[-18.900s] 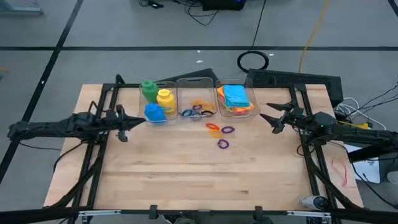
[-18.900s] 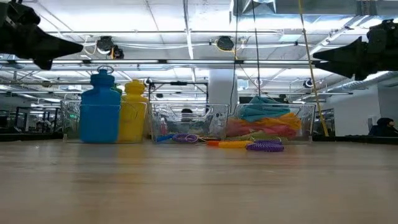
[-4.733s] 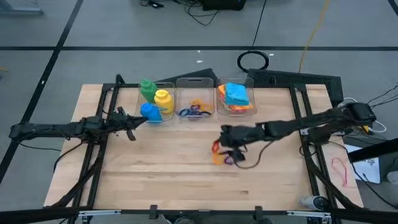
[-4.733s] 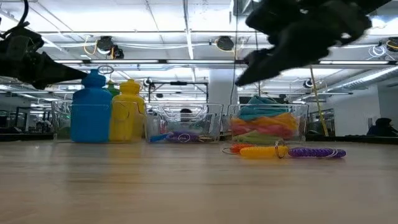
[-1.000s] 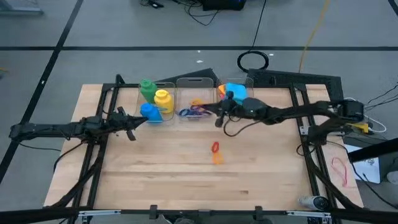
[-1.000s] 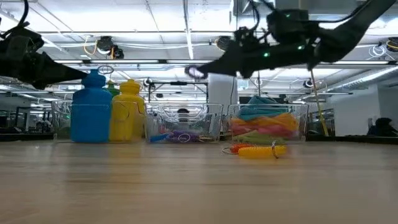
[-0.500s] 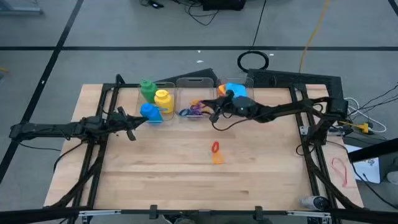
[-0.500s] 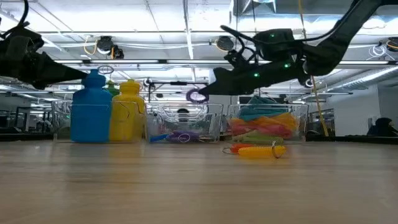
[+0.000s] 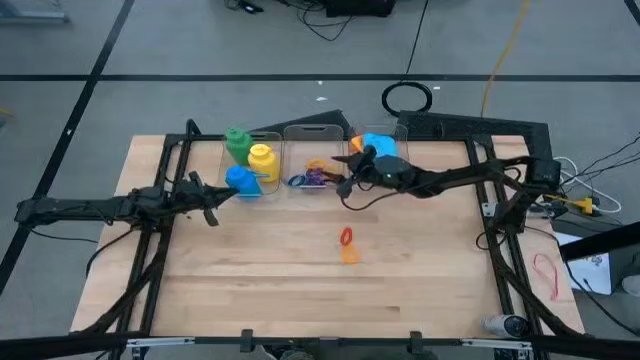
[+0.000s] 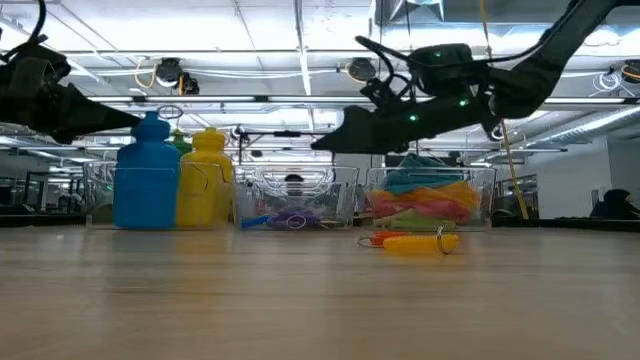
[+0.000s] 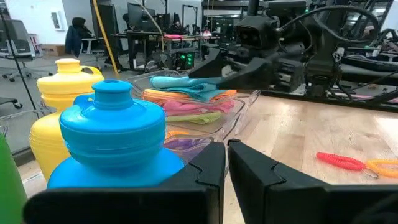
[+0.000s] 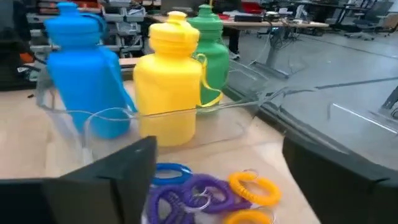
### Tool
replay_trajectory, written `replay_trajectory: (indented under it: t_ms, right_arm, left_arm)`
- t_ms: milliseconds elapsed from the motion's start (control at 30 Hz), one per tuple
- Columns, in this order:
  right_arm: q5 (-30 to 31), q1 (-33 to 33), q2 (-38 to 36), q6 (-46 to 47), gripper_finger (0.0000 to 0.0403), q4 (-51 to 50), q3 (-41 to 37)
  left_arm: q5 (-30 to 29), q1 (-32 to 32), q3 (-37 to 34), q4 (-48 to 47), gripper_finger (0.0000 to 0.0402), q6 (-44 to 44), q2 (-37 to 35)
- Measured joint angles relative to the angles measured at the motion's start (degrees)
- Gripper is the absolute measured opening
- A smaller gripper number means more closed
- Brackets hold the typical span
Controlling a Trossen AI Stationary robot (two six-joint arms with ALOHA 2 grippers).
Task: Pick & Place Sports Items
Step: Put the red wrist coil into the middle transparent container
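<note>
High view: the right gripper [image 9: 338,183] hangs over the middle bin [image 9: 316,135] at about 12 o'clock on the table [image 9: 260,290]. Half a second ago a purple ring hung from its tip; now the tip is bare and the fingers stand released, so that ring has likely dropped among the rings [image 9: 312,178] in the bin. One more item looks sorted. Two rings, red [image 9: 345,237] and orange [image 9: 348,255], lie on the wood at about 6 o'clock of that gripper, well apart from it. The left gripper [image 9: 205,203] waits near 9 o'clock, clenched on nothing.

Low view: the right gripper [image 10: 325,142] hovers above the bin's rim, empty. The loose rings [image 10: 410,241] rest on the table in front of the cloths [image 10: 425,200].

Left wrist view: its fingers sit together beside the blue bottle [image 11: 112,143].

Right wrist view: spread fingers frame the purple ring [image 12: 189,196] lying below, with the yellow bottle [image 12: 169,78] beyond.
</note>
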Motion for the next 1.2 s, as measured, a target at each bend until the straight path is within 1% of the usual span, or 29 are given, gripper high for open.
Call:
replay_trajectory:
  t_ms: [100,167,233,333,467,600,767,867,1067,1200]
  right_arm:
    - [-0.01,1.5,-2.77,-0.55,0.0281,-3.74,0.0]
    - [-0.12,3.18,-5.24,-1.52,0.0289,-6.9,0.04]
    - [-0.47,5.41,-8.44,-2.18,0.029,-12.37,0.02]
    - [-3.14,9.84,-12.79,-0.78,0.0287,-19.96,0.02]
    - [-5.94,16.79,-13.98,1.03,0.0276,-27.96,0.02]
    - [-6.0,22.54,-11.14,1.59,0.0262,-29.87,0.02]
    - [-5.88,25.91,-5.0,2.25,0.0243,-29.75,0.0]
    - [-5.45,25.88,-0.99,2.91,0.0232,-29.77,0.0]
    - [-0.23,23.62,5.82,3.39,0.0208,-29.55,0.13]
    - [-1.12,21.96,7.67,5.88,0.0192,-31.71,0.24]
  left_arm:
    - [0.0,0.0,0.0,-0.02,0.0021,-0.02,0.0]
    - [0.0,0.0,0.0,-0.02,0.0021,-0.02,-0.01]
    - [0.02,0.0,0.0,-0.02,0.0021,0.0,-0.01]
    - [0.0,0.0,0.0,-0.02,0.0021,-0.02,-0.02]
    - [0.01,0.0,0.0,-0.02,0.0021,-0.02,-0.02]
    - [0.0,0.0,0.0,-0.02,0.0021,0.0,-0.01]
    - [0.01,0.0,0.0,0.0,0.0021,-0.02,-0.01]
    - [0.0,0.0,0.0,-0.02,0.0021,-0.01,0.0]
    - [0.02,0.0,0.0,-0.02,0.0021,-0.02,-0.02]
    - [0.02,0.0,0.0,-0.02,0.0021,0.0,0.0]
